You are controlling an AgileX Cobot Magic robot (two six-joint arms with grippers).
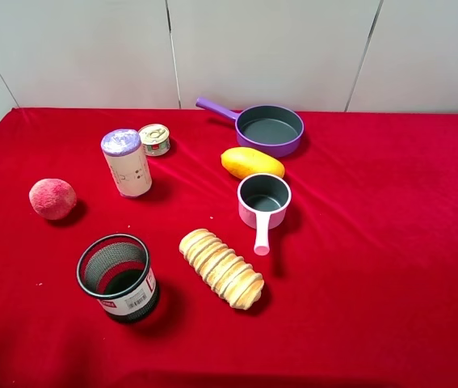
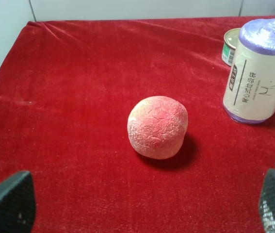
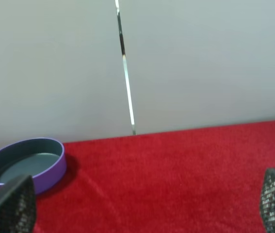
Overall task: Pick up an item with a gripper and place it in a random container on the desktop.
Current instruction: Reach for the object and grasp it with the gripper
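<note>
We are looking at a bench covered in bright red velvety cloth. The tall white cylindrical canister with a crinkled purple top is standing upright toward the bench's far edge, in its left half, and nothing is gripping it. A short tin can with a pull-tab lid is sitting just beside it on the far side. The black wire-mesh round cup is standing upright close to the near edge, well apart from the canister. A rough pinkish-red ball is lying near the left edge. The left gripper is facing that ball, its jaws spread wide and grasping nothing. The right gripper is facing the far edge, a purple frying pan off to one side, its jaws likewise released.
</note>
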